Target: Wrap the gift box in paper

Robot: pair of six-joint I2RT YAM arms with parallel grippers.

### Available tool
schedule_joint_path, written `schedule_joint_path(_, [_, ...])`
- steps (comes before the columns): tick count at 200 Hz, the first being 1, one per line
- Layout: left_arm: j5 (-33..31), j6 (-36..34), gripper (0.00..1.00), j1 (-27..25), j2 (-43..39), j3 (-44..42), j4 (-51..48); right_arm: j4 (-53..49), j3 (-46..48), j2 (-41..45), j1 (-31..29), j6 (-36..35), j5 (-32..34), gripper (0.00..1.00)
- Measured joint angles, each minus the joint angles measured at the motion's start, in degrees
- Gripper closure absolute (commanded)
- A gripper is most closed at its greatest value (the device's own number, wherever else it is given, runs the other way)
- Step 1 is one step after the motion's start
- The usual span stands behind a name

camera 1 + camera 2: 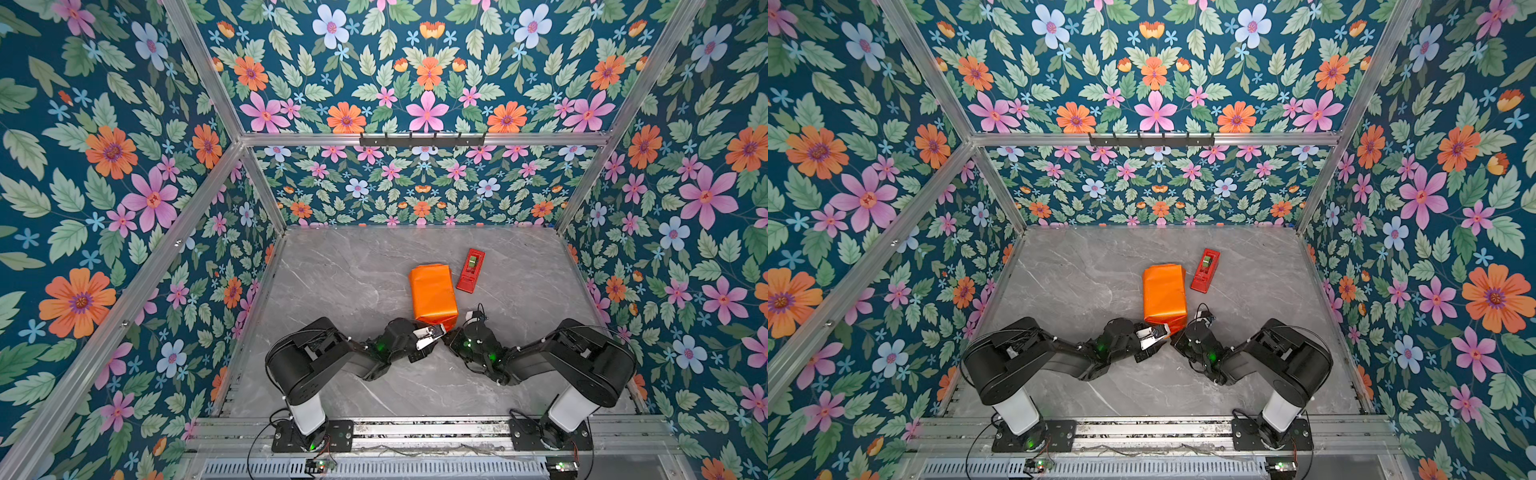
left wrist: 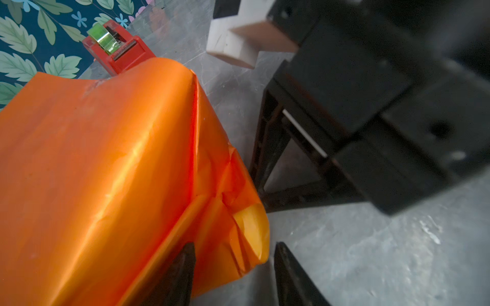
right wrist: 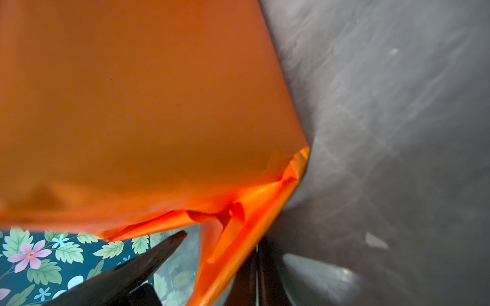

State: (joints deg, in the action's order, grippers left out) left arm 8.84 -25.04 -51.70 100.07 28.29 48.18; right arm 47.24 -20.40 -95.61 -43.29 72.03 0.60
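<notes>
The paper, glossy orange, is folded round a boxy shape in the middle of the grey table; the gift box is hidden inside it. At the parcel's near end my left gripper stands open. The crumpled yellow-orange corner flap lies between its fingers with a gap on one side. My right gripper is shut, its tips against the folded paper edge at the near right corner. Whether it pinches the paper I cannot tell.
A red tape dispenser with a green roll lies just right of the parcel's far end. Floral walls with aluminium posts close in the marble table on three sides. Both arm bases stand at the near edge.
</notes>
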Motion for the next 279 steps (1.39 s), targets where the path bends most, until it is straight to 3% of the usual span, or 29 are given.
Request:
schedule_joint_path(65, [1.1,-3.6,0.62,1.0,2.8,1.2,1.8,0.0,0.0,0.0,0.0,0.0,0.0,0.93])
schedule_joint_path(174, [2.1,-6.4,1.0,1.0,4.4,3.1,1.0,-1.3,0.3,1.7,0.0,0.3,0.5,0.9])
schedule_joint_path(190, [1.9,-6.6,1.0,1.0,3.7,2.6,1.1,-2.1,0.9,3.3,0.0,0.2,0.9,0.87])
schedule_joint_path(225, [1.9,-6.6,1.0,1.0,2.4,2.0,1.0,-8.7,2.7,11.0,0.5,-1.2,1.4,0.79])
schedule_joint_path(279, [3.0,-5.4,1.0,0.6,0.3,3.0,-1.5,-29.0,1.9,31.7,2.3,-8.8,2.9,0.58])
